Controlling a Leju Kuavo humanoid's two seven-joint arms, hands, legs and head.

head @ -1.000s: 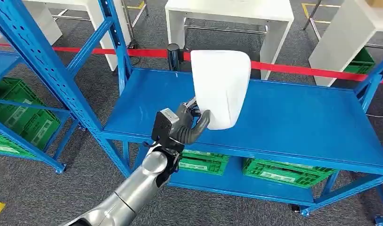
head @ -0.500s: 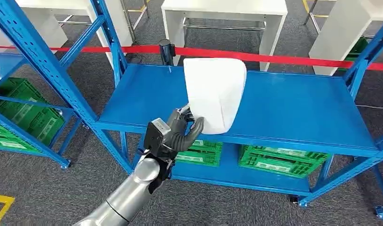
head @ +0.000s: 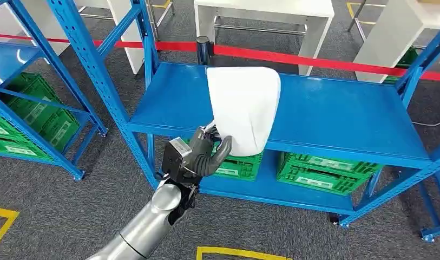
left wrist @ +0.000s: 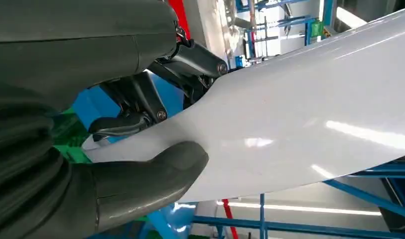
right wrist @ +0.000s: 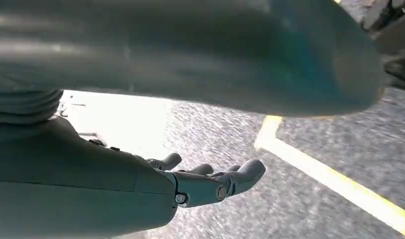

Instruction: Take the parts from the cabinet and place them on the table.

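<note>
Two stacks of green crates sit under the blue shelf, contents unclear; left hand grips a white part, right hand loose.

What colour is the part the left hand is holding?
White, plain and glossy; the part shows best in the head view, held by the left hand.

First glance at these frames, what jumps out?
The large white part, gripped at its lower edge by the left hand and held up in front of the blue table. Next, the green crates on the shelf beneath, and the red barrier tape behind.
</note>
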